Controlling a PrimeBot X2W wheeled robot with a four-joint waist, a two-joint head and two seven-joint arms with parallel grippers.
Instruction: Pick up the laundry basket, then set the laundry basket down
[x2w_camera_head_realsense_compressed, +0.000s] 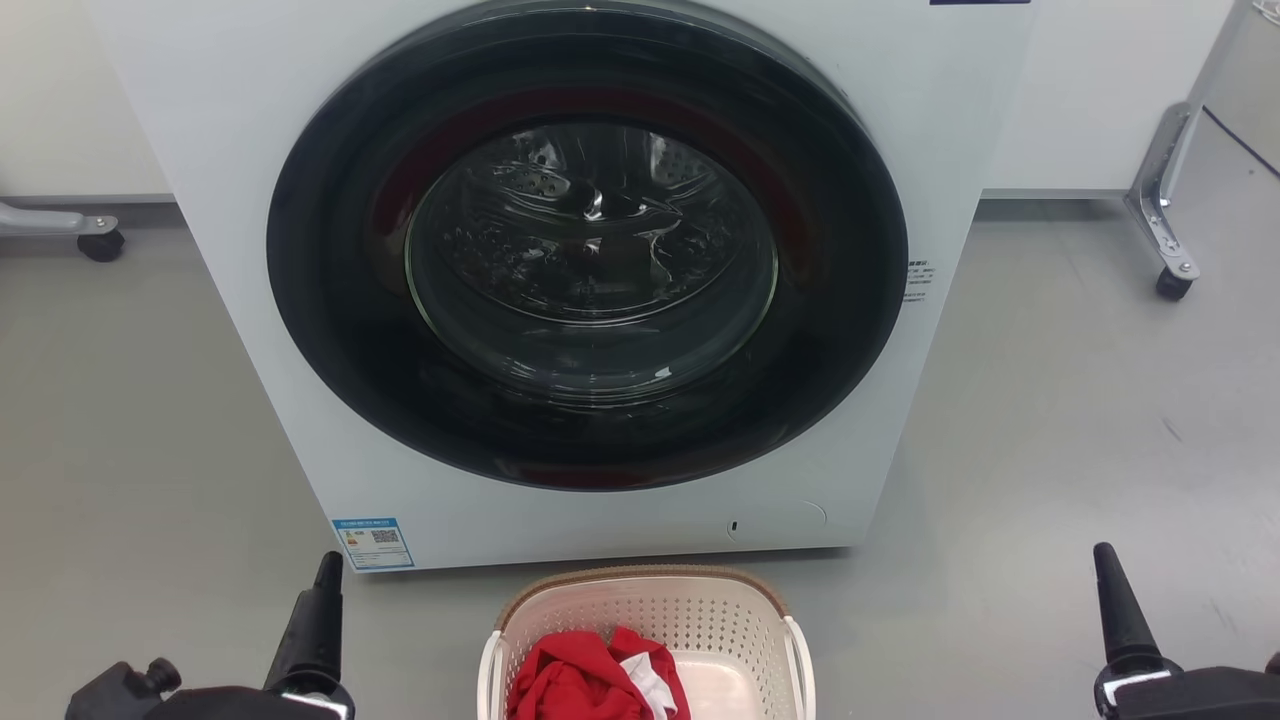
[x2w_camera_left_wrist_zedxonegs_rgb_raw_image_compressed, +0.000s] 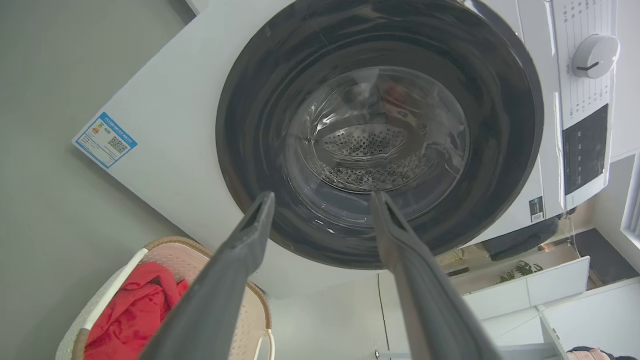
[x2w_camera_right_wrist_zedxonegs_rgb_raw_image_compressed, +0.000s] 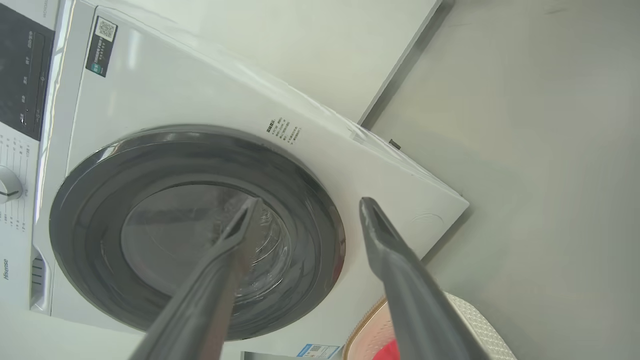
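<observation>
The laundry basket (x2w_camera_head_realsense_compressed: 650, 612) sits on the grey floor at the bottom middle of the head view, close in front of the washing machine (x2w_camera_head_realsense_compressed: 590, 290). It is cream with perforated walls and a brown rim, and holds a red garment (x2w_camera_head_realsense_compressed: 575, 680). My left gripper (x2w_camera_head_realsense_compressed: 326, 585) hangs to the basket's left and my right gripper (x2w_camera_head_realsense_compressed: 1108, 585) farther off to its right; neither touches it. In the left wrist view the left gripper (x2w_camera_left_wrist_zedxonegs_rgb_raw_image_compressed: 324, 196) is open and empty, with the basket (x2w_camera_left_wrist_zedxonegs_rgb_raw_image_compressed: 170, 242) at lower left. The right gripper (x2w_camera_right_wrist_zedxonegs_rgb_raw_image_compressed: 310, 201) is open too, to the right of the basket (x2w_camera_right_wrist_zedxonegs_rgb_raw_image_compressed: 475, 322).
The washing machine's round dark door (x2w_camera_left_wrist_zedxonegs_rgb_raw_image_compressed: 380, 130) is closed and fills the space straight ahead. A wheeled frame leg (x2w_camera_head_realsense_compressed: 1165, 270) stands at the right rear, and another caster (x2w_camera_head_realsense_compressed: 100, 245) at the left rear. Bare floor lies on both sides of the basket.
</observation>
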